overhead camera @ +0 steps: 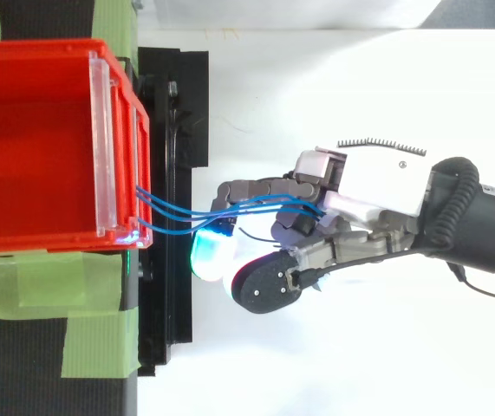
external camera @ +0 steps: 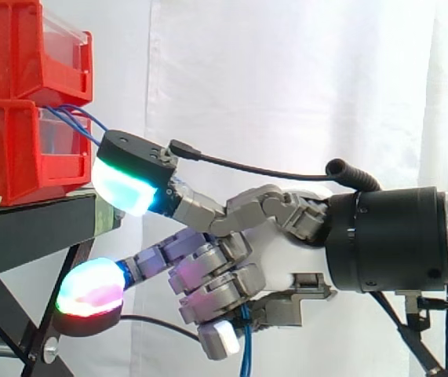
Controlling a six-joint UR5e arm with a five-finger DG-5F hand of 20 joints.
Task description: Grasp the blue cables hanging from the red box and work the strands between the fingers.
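Note:
Thin blue cables leave the front of the red box and run right into my hand. In the side view the blue cables come out between the stacked red bins, pass behind a cyan-green fingertip pad, and a blue strand hangs below the curled fingers. The fingers are curled round the strands. A pink-glowing fingertip sticks out toward the stand, lower left.
The bins sit on a black stand with green tape on its top. A white curtain hangs behind. The arm comes in from the right. Black stand legs slope down at lower left.

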